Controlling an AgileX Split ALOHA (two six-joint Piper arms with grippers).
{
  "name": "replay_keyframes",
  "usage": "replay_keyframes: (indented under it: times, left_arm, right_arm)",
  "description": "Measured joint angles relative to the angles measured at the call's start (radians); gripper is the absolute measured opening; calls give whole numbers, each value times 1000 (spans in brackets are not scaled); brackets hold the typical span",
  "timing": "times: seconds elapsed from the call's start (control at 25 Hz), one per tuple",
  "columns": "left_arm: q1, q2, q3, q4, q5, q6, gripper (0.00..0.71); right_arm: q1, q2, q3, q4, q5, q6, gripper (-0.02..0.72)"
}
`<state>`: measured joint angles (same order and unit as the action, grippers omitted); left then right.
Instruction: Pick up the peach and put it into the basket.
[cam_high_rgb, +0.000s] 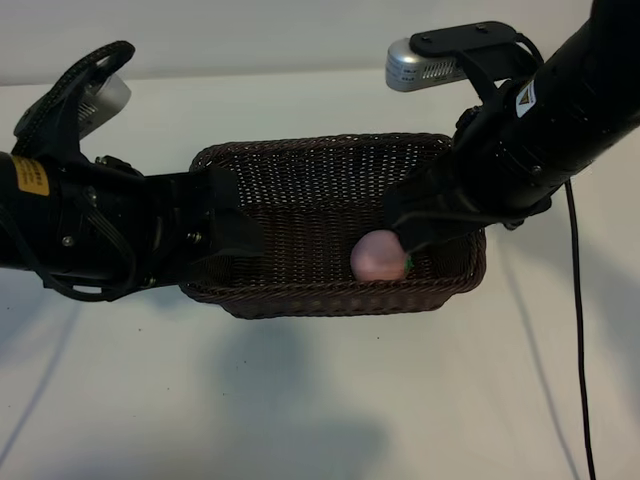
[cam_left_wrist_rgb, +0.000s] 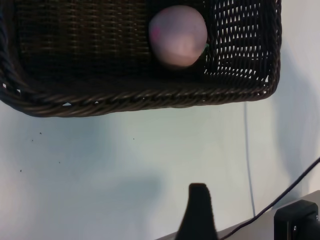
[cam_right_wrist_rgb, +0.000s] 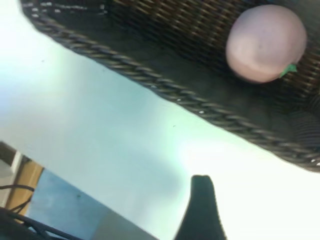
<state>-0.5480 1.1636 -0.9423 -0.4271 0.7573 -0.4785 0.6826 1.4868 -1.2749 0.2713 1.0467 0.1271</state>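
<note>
The dark brown woven basket (cam_high_rgb: 300, 180) stands in the middle of the white table. The pink peach (cam_high_rgb: 377, 256) lies inside it by the near right corner, with a small green bit at its side. It also shows in the left wrist view, peach (cam_left_wrist_rgb: 177, 35), and in the right wrist view, peach (cam_right_wrist_rgb: 265, 42). My right gripper (cam_high_rgb: 405, 235) hovers open just above the peach, holding nothing. My left gripper (cam_high_rgb: 238, 212) hangs open over the basket's left end, empty. Each wrist view shows only one dark finger (cam_left_wrist_rgb: 198, 205), (cam_right_wrist_rgb: 202, 200), over bare table outside the basket's rim (cam_left_wrist_rgb: 150, 97).
A thin cable (cam_high_rgb: 578, 330) runs down across the table from the right arm. The white tabletop (cam_high_rgb: 320, 400) stretches bare in front of the basket. Both arms' bodies reach in over the basket's two ends.
</note>
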Motion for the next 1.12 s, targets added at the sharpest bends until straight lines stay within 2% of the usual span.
replay_keyframes:
  times: [0.12,0.28,0.48,0.88,1.12]
  left_arm:
    - [0,0,0,0,0,0,559]
    - [0,0,0,0,0,0,559]
    - [0,0,0,0,0,0,559]
    - [0,0,0,0,0,0,559]
    - [0,0,0,0,0,0,559]
  right_arm:
    - [55,-16,0,-24,0,43,551]
    - [125,-16,0,-87,-3,113,551]
    - [136,-16,0,-127,-1,190,551]
    - [136,-37,0,-82,55,205,551]
    - [136,-87,0,-82,54,268,548]
